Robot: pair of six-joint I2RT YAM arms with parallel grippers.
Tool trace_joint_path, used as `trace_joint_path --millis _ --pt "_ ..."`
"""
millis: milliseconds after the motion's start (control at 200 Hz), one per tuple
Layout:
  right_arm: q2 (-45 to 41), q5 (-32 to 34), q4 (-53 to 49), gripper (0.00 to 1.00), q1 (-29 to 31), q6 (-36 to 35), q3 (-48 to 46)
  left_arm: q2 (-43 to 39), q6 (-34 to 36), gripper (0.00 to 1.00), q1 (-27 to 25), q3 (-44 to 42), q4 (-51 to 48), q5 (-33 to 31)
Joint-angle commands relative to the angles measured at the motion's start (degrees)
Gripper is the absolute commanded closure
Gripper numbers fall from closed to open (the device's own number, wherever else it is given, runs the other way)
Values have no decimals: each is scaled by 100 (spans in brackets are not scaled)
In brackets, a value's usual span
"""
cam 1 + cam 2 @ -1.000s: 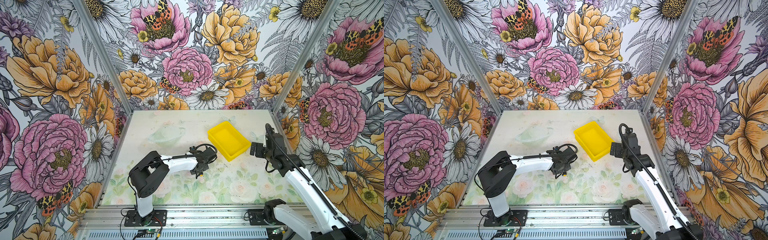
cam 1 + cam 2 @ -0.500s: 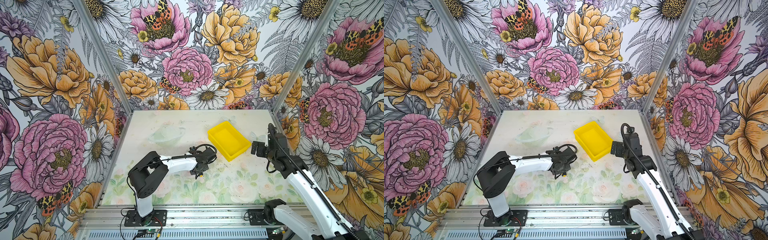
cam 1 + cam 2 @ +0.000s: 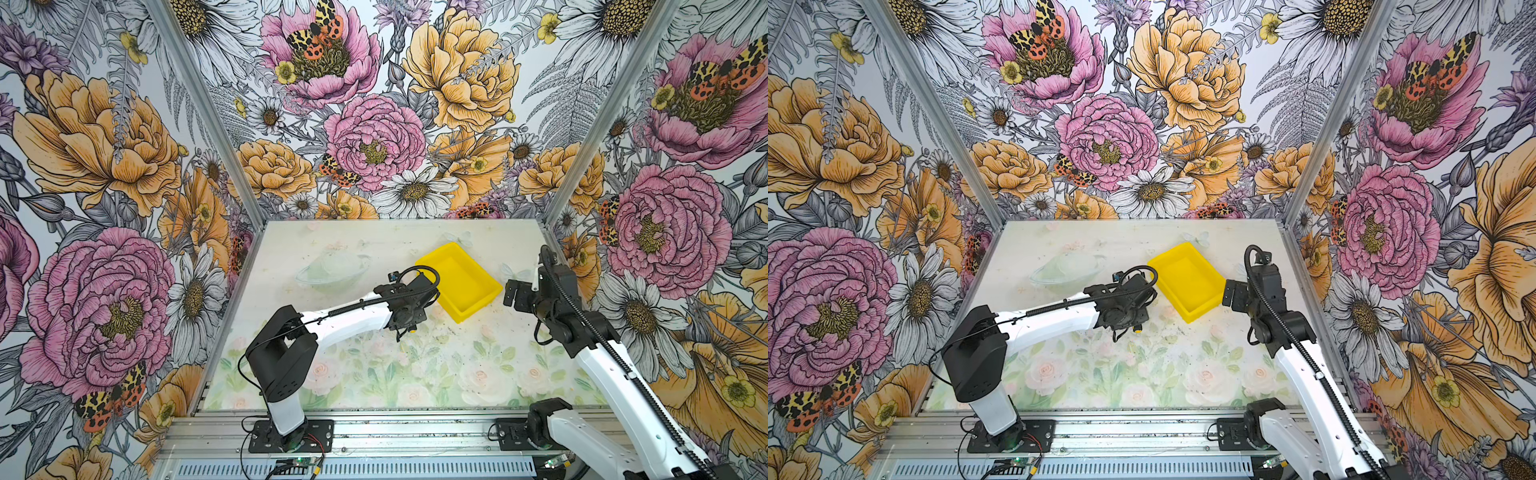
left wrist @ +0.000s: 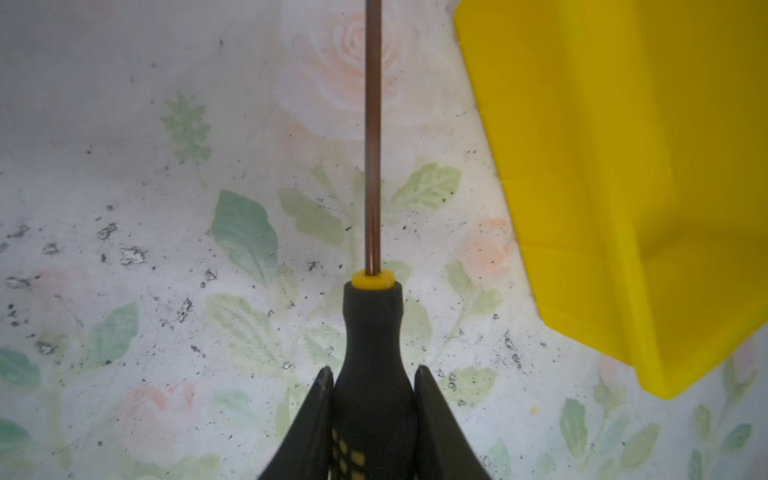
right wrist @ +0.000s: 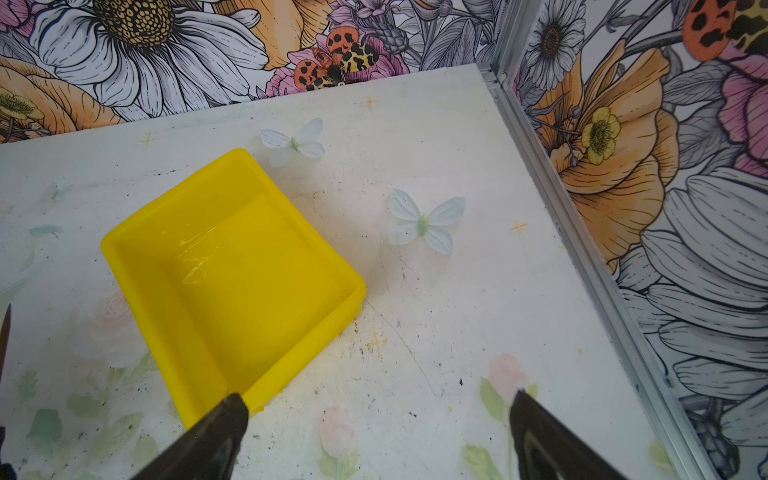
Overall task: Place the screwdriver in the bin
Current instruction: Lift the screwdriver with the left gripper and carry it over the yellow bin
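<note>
Nearest the camera, on the near side of the bin [image 3: 461,284], the left arm [image 3: 353,322] reaches across the flower-printed bench [image 3: 415,374] toward the bin's near left wall. Its jaws are clamped on the black handle of the screwdriver [image 4: 372,332]; in the left wrist view both jaws press against the handle just behind its yellow collar. The thin shaft runs straight ahead over the bench and passes alongside the bin's outer wall [image 4: 582,187] without touching it. In both top views the handle's yellow end cap [image 3: 412,331] [image 3: 1136,331] pokes out on the side of the jaws away from the bin. The tool seems to be carried just clear of the bench, though its height is hard to judge. The pick-up therefore looks done, and the screwdriver is beside the bin, not over it. The bin's floor [image 5: 257,282] is bare in the right wrist view. What remains is to carry the tool over the rim, line it up with the tray's length and let go. On the bin's other side the right arm [image 3: 557,307] waits. Its jaws stand wide apart and empty, with one fingertip [image 5: 232,411] above the bin's near corner.
</note>
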Motion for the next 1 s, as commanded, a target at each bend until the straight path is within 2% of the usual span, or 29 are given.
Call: trace_joint_path --millis 0,185,245,445,731,996 --pt "-99 139 7 1 33 182 140 -27 407 100 105 513 -33 -13" --pt "-68 280 6 0 24 190 229 369 810 100 200 1459 -17 257" --pt "-55 283 8 1 24 192 247 734 921 100 217 1789 -20 494" --pt "-8 332 14 1 15 207 273 1413 926 100 286 2712 -20 810" --pt "76 380 8 1 7 150 361 2338 820 100 412 3631 -20 1149" --pt "104 403 41 1 -9 134 381 2810 730 100 457 4021 -20 1262"
